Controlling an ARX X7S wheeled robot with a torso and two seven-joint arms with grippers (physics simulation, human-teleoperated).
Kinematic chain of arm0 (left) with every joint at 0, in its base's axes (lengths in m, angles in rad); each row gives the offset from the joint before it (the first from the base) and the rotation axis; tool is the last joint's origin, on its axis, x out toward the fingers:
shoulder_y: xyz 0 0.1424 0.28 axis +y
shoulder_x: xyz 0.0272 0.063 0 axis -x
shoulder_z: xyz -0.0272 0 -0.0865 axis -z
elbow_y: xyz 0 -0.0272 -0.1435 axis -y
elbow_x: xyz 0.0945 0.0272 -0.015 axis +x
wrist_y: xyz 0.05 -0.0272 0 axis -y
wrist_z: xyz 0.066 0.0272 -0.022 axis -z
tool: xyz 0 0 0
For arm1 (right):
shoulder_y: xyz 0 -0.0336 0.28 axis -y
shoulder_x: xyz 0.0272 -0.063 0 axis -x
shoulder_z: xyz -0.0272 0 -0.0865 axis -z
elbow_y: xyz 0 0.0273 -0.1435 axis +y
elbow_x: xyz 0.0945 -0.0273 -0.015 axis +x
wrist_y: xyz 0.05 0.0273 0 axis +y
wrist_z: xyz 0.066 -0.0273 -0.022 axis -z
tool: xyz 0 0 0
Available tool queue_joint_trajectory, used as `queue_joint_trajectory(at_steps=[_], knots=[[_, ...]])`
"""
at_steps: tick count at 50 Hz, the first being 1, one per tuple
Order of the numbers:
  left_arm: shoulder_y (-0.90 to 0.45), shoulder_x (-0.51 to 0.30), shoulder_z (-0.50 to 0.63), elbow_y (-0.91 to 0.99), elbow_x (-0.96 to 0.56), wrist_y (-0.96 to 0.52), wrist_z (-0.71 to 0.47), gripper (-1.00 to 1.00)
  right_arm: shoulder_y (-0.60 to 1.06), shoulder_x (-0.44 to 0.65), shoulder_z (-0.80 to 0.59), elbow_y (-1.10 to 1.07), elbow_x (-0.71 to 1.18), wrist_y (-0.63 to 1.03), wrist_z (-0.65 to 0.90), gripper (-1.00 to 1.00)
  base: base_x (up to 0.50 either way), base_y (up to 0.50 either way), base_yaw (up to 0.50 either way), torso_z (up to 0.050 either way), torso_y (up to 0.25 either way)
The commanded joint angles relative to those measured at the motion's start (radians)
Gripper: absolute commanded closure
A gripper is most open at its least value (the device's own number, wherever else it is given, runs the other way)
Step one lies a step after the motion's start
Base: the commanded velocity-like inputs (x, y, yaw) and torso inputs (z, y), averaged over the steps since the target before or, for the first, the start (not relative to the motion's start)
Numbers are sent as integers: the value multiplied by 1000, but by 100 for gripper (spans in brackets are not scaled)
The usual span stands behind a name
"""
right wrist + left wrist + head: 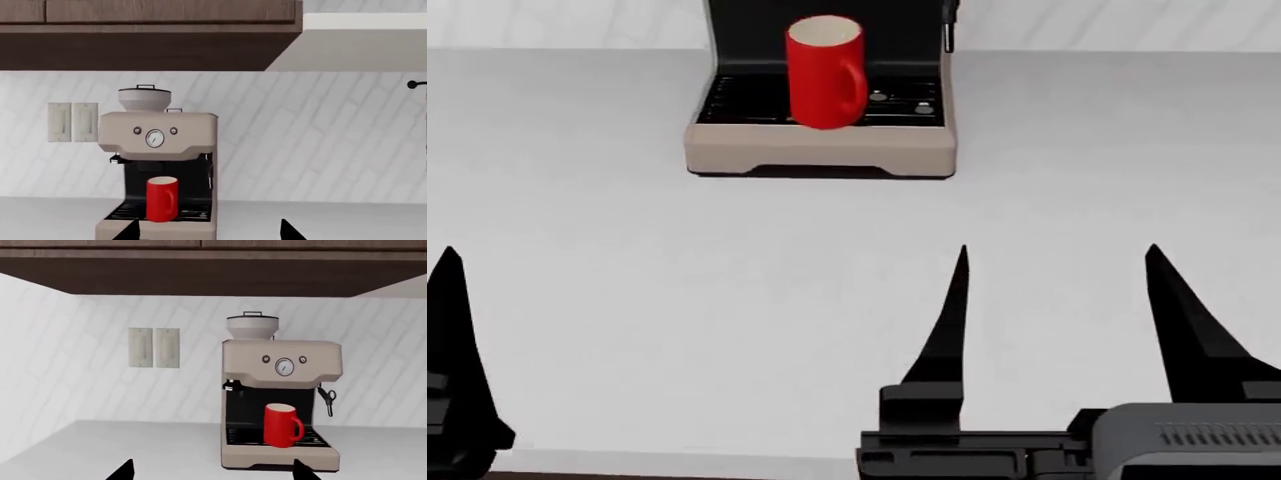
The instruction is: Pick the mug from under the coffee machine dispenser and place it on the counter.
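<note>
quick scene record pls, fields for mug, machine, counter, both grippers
mug: upright on the drip tray, under the coffee machine dispenser, handle on the robot's right
counter: white worktop
left gripper: jaws open, holding nothing, short of the machine
right gripper: jaws open, holding nothing, over the counter

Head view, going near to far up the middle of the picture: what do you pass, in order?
Right tool with its fingers spread, then the bare white counter, then the beige front lip of the coffee machine, then the red mug standing upright on the slotted black drip tray.
</note>
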Motion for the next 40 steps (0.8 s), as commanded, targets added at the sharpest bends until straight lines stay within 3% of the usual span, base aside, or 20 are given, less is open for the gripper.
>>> queue_joint_trajectory(at_steps=[1, 40], knots=[[-15, -12, 34, -5, 8, 23, -7, -100, 3, 7, -12, 5, -3, -6, 2, -100, 449, 105, 0, 0, 0], [-37, -35, 86, -1, 20, 58, -18, -100, -7, 21, -28, 10, 1, -43, -4, -100, 408, 41, 0, 0, 1]])
